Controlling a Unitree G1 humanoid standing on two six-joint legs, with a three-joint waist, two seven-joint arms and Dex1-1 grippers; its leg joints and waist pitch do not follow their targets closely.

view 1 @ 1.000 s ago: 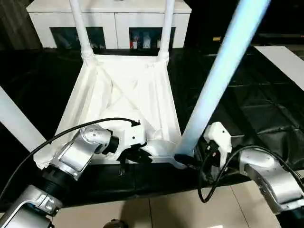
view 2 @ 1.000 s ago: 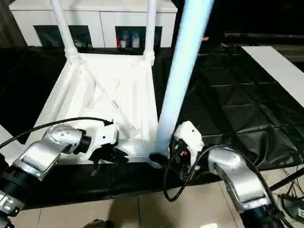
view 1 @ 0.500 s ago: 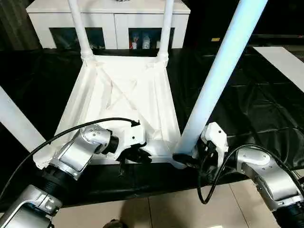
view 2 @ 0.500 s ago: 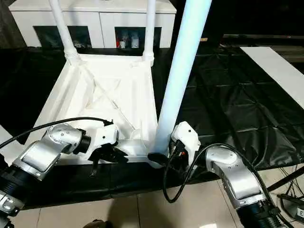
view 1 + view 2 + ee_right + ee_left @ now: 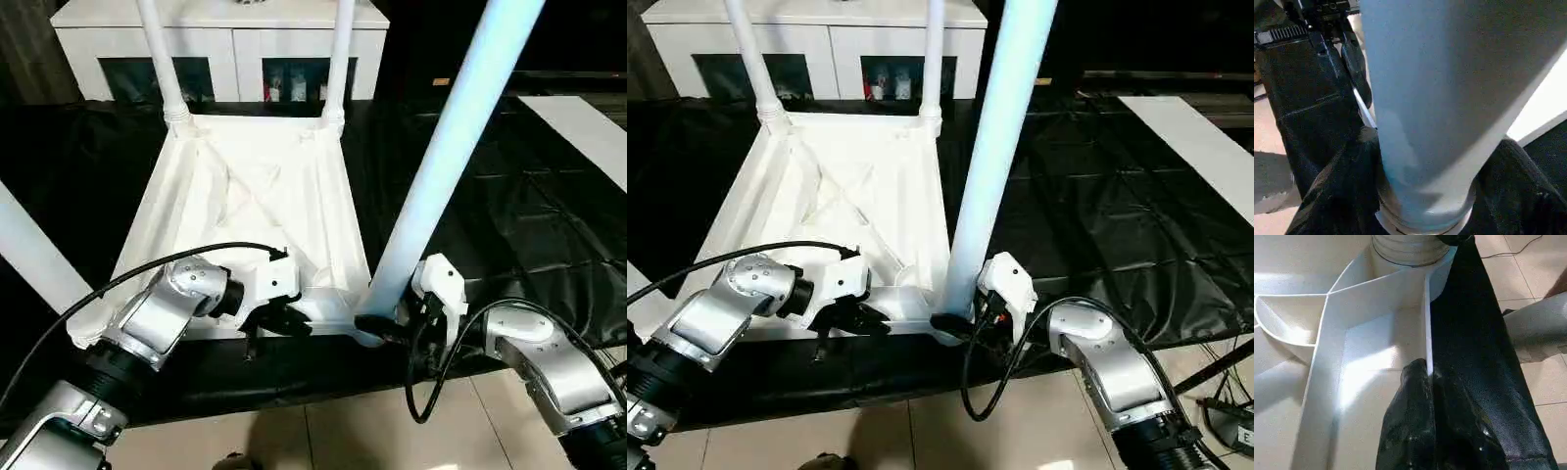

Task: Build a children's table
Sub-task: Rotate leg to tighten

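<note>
The white tabletop [image 5: 255, 196] lies upside down on a black sheet, ribbed underside up. Two white legs [image 5: 162, 59] [image 5: 338, 59] stand in its far corner sockets. A third leg [image 5: 441, 166] rises from the near right socket, leaning slightly right. My right gripper [image 5: 377, 328] is shut on this leg's base, and its black fingers [image 5: 1347, 186] hug both sides of the tube [image 5: 1440, 98]. My left gripper [image 5: 284, 321] is shut on the tabletop's near rim [image 5: 1427, 333], one finger [image 5: 1410, 421] on each side of the thin wall. A fourth leg [image 5: 34, 255] slants across the left edge.
A white cabinet [image 5: 225, 44] with dark glass doors stands behind the tabletop. The black sheet [image 5: 509, 215] covers the table to the right, where a white board [image 5: 588, 127] lies. Beige tiles [image 5: 353, 441] run along the near side. Cables loop from both wrists.
My right wrist has edged slightly closer to the leg's base, still gripping it. The left gripper stays on the rim.
</note>
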